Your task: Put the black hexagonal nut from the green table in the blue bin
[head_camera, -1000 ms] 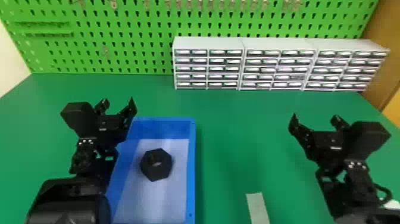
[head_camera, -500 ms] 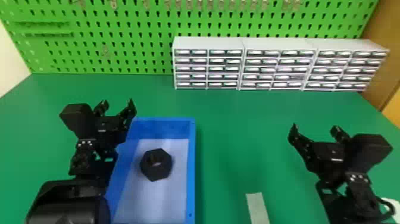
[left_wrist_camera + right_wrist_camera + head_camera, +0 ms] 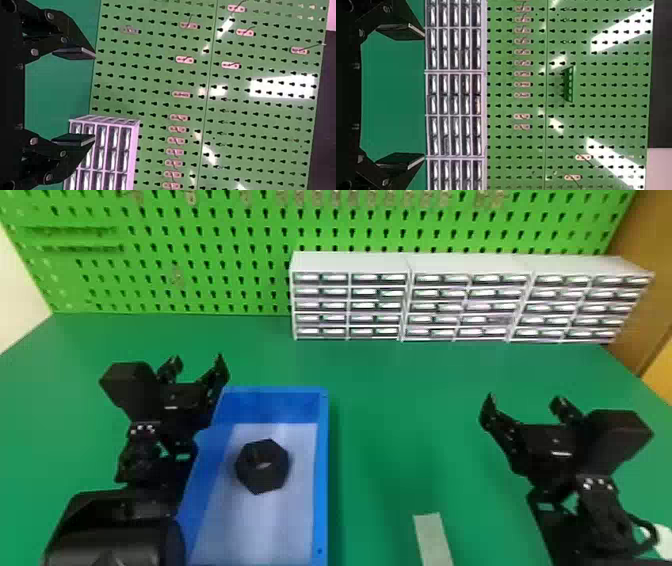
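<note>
Head view: drawer units and pegboard beyond blue bin.

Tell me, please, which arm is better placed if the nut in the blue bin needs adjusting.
Probably the left: its open gripper is beside the blue bin holding the black nut, while the right gripper, also open, is farther off over the green table.

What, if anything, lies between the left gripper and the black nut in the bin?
The left wall of the blue bin lies between the left gripper and the black nut; the gripper might clear it from above. Nothing visible covers the nut.
</note>
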Motion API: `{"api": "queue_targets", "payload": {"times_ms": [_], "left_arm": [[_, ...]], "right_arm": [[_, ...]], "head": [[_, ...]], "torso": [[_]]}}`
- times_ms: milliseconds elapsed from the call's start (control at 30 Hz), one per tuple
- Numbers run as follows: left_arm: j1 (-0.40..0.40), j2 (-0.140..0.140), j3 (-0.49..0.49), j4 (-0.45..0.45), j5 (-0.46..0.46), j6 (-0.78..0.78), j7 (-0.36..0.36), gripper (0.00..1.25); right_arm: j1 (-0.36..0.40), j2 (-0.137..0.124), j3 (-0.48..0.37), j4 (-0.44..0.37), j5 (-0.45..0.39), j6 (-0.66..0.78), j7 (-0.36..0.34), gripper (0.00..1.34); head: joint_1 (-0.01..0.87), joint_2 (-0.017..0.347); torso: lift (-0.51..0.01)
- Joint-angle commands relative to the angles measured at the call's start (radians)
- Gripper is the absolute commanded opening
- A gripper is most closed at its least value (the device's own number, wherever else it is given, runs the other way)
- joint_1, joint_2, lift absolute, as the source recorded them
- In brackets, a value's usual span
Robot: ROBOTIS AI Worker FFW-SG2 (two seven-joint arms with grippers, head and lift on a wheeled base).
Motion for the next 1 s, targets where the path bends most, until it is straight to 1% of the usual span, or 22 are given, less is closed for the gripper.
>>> {"api": "queue_targets", "payload": {"times_ms": [0, 767, 967], "left_arm": [[-0.001, -0.003, 0.000, 0.000, 0.000, -0.002, 0.000, 0.74], [0.006, -0.003, -0.003, 0.000, 0.000, 0.000, -0.002, 0.74], [0.006, -0.003, -0.006, 0.000, -0.001, 0.000, -0.011, 0.74]], "right_arm": [[-0.001, -0.001, 0.001, 0.000, 0.000, 0.001, 0.000, 1.12], [-0.001, -0.005, -0.001, -0.003, -0.004, 0.001, 0.000, 1.12], [-0.001, -0.011, 0.005, -0.005, -0.004, 0.001, 0.000, 1.12]], "head": [[0.686, 0.051], [0.686, 0.051], [0.686, 0.051]], "torso": [[-0.097], [-0.097], [-0.097]]}}
